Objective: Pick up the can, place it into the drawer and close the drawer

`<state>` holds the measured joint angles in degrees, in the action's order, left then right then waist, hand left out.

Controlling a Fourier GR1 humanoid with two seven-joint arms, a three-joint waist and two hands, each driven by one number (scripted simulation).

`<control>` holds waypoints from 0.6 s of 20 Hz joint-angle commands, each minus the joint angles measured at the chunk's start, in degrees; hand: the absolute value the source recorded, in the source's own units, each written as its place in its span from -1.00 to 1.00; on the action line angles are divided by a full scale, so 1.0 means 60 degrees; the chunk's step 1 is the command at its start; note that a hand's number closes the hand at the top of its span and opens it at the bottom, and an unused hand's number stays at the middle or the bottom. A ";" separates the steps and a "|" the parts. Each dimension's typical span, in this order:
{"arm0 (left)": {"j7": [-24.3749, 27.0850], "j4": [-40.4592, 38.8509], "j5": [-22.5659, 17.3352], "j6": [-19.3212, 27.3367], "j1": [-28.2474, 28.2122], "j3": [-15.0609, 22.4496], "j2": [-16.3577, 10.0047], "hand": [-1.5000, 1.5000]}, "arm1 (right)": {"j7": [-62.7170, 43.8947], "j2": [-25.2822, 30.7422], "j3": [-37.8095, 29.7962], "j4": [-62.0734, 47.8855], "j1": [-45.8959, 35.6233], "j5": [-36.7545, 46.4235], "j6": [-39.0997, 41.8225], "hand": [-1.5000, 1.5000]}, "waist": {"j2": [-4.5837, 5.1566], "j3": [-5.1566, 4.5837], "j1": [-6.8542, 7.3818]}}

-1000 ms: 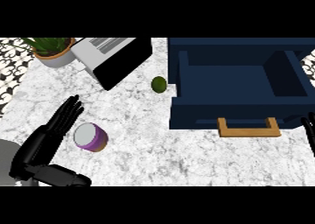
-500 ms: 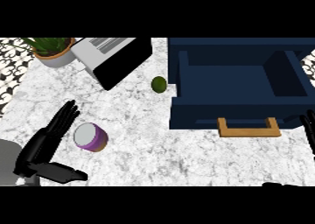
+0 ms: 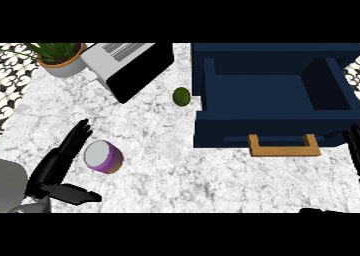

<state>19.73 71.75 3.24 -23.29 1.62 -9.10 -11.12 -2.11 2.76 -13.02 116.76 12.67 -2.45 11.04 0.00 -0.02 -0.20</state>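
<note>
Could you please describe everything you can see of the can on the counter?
The can is short and round, with a purple wall, a pale grey top and a brownish edge at its lower right. It seems tilted, top facing up-left, on the white marbled counter. The open left hand lies just left of it, straight fingers alongside; contact cannot be told. It is outside the open blue drawer, well apart.

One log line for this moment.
left hand: open beside can | can: on counter, ungrasped | drawer: open | right hand: open, right edge
</note>
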 commanded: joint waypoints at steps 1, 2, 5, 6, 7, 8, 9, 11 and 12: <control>0.0724 -0.0547 -0.0206 -0.0601 -0.0289 -0.0419 -0.0594 -1.00 | -0.0058 0.0344 -0.0660 0.0069 0.0106 -0.0665 0.0352 -1.00 | -0.0005 0.0003 0.0008; 0.0757 -0.1261 0.0368 0.0190 0.0546 0.0004 0.0027 -1.00 | -0.0568 0.0179 -0.0286 0.0550 -0.0140 -0.0278 0.0048 -1.00 | -0.0001 0.0001 -0.0009; 0.1404 -0.1733 0.0194 -0.0340 0.0243 -0.0282 -0.0441 -1.00 | 0.0034 -0.0197 0.0026 -0.0333 -0.0472 0.0319 -0.0312 -1.00 | 0.0000 0.0002 0.0023; 0.1659 -0.2574 0.0314 -0.0351 0.0767 -0.0379 -0.0604 -1.00 | -0.0453 0.0005 -0.0229 0.0712 0.0367 -0.0214 0.0174 -1.00 | -0.0001 0.0000 -0.0024; 0.1468 -0.2462 0.0401 -0.0209 0.0824 -0.0314 -0.0566 -1.00 | 0.0228 -0.0274 -0.0039 0.0493 0.0684 -0.0087 0.0339 -1.00 | -0.0003 0.0002 -0.0018; 0.1007 -0.1927 0.0375 0.0139 0.0745 -0.0065 -0.0051 -1.00 | -0.1005 -0.0130 0.0043 0.0894 -0.0085 -0.0080 -0.0099 -1.00 | -0.0005 0.0002 0.0005; 0.2153 -0.3575 0.0750 0.0326 0.1240 -0.0245 -0.0249 -1.00 | -0.0705 -0.0121 -0.0001 0.0850 0.0074 -0.0103 0.0040 -1.00 | 0.0005 -0.0001 -0.0031; 0.2103 -0.3599 0.0544 -0.0067 0.1025 -0.0450 -0.0655 -1.00 | -0.0585 -0.0286 0.0121 0.0960 0.0270 -0.0057 -0.0042 -1.00 | 0.0000 0.0000 -0.0019; 0.1448 -0.2503 0.0176 -0.0289 0.0720 -0.0397 -0.0560 -1.00 | -0.0072 -0.0193 -0.0079 0.0644 0.0223 -0.0072 0.0111 -1.00 | -0.0006 0.0004 0.0008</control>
<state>29.13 56.23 5.42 -24.00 6.22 -10.99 -13.87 -4.10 1.56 -12.51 120.31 13.50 -2.29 10.88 0.00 -0.02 -0.23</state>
